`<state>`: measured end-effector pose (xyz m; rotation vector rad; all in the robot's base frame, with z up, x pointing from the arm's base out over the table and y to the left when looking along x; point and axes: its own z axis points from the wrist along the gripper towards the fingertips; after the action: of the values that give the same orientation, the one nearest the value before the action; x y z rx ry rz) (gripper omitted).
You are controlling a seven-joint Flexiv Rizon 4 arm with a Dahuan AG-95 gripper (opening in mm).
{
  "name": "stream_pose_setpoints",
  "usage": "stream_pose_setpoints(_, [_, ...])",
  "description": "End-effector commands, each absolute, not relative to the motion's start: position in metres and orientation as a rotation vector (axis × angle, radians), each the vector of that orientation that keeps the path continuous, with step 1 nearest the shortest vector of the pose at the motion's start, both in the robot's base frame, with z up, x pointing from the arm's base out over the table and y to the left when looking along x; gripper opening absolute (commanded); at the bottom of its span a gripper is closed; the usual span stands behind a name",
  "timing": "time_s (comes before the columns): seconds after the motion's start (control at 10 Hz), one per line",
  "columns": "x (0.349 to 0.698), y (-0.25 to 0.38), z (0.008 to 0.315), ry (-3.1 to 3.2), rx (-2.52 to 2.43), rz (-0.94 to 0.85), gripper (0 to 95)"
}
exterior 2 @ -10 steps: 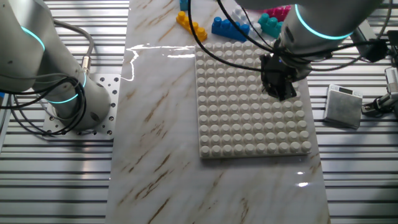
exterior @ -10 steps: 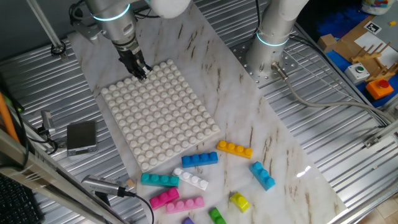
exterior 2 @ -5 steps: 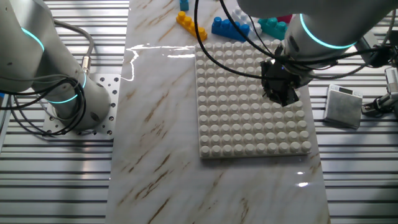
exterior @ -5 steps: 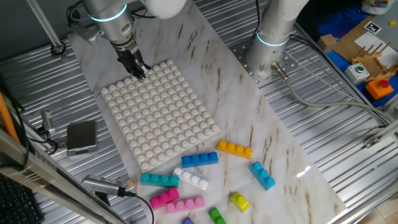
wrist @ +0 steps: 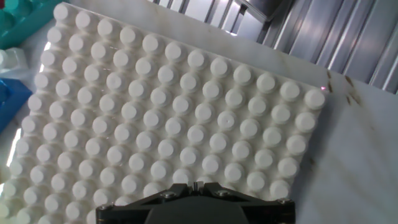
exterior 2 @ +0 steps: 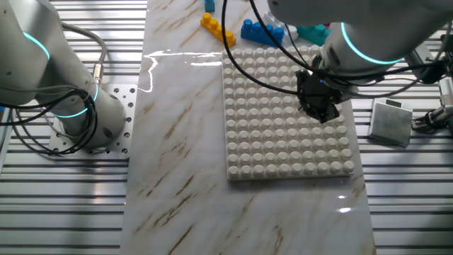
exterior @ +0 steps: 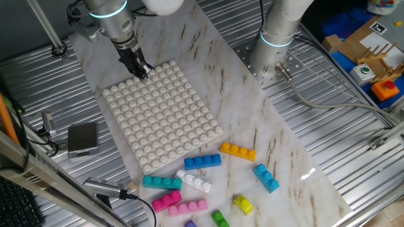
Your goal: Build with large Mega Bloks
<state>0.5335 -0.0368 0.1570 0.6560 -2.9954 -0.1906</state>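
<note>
My gripper (exterior: 142, 72) hangs shut and empty over the middle of the far edge of the white studded baseplate (exterior: 161, 116). The other fixed view shows the gripper (exterior 2: 323, 113) near the baseplate's (exterior 2: 283, 120) right edge. In the hand view the jaws meet at the bottom edge, the gripper (wrist: 196, 185) above the baseplate (wrist: 174, 112). Loose Mega Bloks lie beyond the plate's near side: orange (exterior: 238, 151), blue (exterior: 202, 161), white (exterior: 194, 181), teal (exterior: 161, 182), pink (exterior: 166, 200), light blue (exterior: 266, 177), yellow (exterior: 243, 203) and green (exterior: 219, 219). Orange (exterior 2: 217, 28) and blue (exterior 2: 262, 32) ones show at the other fixed view's top.
A small grey box (exterior: 83, 137) sits on the ribbed metal table left of the plate, with cables beside it. A second arm's base (exterior: 278, 38) stands bolted at the marble sheet's far side. Cardboard and blue clutter (exterior: 366, 50) lies at the far right.
The gripper has barely moved, staying shut. The bloks have not moved.
</note>
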Motion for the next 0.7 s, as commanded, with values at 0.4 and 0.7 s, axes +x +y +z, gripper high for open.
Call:
stream_pose_setpoints(0.4, [0.532, -0.037, 0.157, -2.989, 0.678, -0.179, 0.0])
stream_pose_setpoints(0.7, [0.536, -0.021, 0.156, -2.977, 0.651, -0.176, 0.0])
